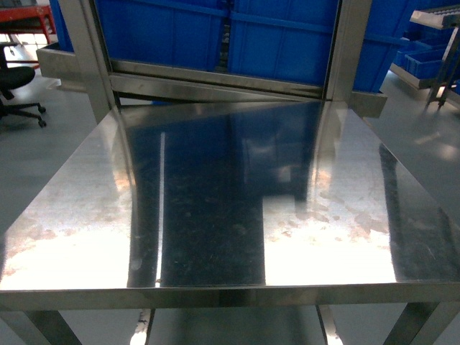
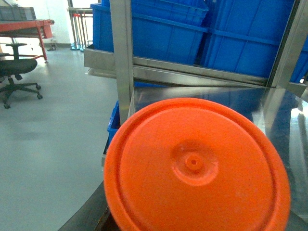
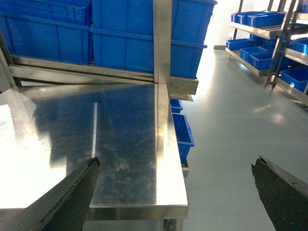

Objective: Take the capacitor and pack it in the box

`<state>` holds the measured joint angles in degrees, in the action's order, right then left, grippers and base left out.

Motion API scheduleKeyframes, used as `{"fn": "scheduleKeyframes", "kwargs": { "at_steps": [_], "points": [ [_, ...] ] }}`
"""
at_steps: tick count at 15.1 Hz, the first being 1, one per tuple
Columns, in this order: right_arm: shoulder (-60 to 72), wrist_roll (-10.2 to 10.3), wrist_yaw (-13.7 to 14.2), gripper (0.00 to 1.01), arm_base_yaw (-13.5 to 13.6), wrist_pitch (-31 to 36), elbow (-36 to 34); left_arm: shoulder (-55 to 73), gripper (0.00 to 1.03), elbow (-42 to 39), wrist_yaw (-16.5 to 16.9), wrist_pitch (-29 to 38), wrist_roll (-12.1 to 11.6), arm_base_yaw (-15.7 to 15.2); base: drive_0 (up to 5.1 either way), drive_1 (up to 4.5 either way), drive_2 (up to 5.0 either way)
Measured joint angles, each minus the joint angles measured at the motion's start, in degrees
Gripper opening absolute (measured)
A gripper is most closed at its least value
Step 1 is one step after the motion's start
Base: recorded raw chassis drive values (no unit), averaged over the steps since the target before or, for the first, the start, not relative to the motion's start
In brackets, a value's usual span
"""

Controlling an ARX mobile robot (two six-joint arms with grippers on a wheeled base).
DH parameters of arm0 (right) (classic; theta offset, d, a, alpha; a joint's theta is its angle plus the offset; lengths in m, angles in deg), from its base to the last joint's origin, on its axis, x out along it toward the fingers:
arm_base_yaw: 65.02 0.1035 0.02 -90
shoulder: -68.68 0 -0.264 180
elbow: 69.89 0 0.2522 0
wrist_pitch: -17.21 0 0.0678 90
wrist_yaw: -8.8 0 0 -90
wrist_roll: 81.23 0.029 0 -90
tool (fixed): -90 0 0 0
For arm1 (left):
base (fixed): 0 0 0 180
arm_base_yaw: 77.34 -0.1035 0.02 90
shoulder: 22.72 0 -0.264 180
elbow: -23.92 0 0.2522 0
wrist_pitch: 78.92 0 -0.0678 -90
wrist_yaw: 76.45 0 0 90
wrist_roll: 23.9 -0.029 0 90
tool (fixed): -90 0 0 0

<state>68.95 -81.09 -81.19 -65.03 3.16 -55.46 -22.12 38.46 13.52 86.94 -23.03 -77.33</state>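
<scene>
Orange plastic filled our left wrist view: a round, ridged face (image 2: 195, 166) right against the camera, which we judged to be the capacitor seen end-on, though whether our left gripper pinched it we could not tell. Our right gripper (image 3: 175, 192) hung spread wide at the worktop's (image 1: 215, 215) near right corner. No box showed anywhere, so packing remained undone. Beyond the bare steel worktop stood blue bins (image 1: 287, 36), then grey floor (image 3: 240, 106).
</scene>
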Motion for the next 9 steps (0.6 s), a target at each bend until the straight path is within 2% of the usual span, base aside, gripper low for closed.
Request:
{"fn": "scheduleKeyframes", "kwargs": {
  "at_steps": [9],
  "points": [
    [0.00, 0.00, 0.00, 0.98, 0.00, 0.17, 0.00, 0.00, 0.44, 0.00, 0.00, 0.17, 0.00, 0.00, 0.0, 0.00, 0.0]
  ]
}}
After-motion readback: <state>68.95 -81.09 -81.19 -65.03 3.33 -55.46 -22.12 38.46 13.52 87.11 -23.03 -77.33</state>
